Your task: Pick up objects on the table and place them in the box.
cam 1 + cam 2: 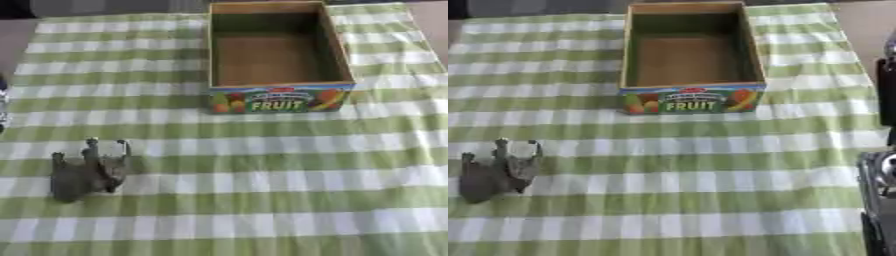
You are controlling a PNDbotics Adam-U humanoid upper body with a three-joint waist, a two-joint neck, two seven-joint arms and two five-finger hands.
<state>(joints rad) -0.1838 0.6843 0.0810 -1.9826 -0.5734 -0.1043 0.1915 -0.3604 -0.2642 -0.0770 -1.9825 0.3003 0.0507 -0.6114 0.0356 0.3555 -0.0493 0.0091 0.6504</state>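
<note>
Grey toy animal: legs upward, on green-checked tablecloth (262,200). Fruit box (278,50): far ahead, rightward; nothing between. Right hand: partly seen.

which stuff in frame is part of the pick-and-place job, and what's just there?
Part of the job:
- box, labelled FRUIT, open top, nothing visible inside
- grey toy animal, lying near the lower left, legs up

Just there:
- green and white checked tablecloth
- right arm, dark, at the right edge of the right eye view; its hand is partly visible

One loose object to pick shows on the cloth.
</note>
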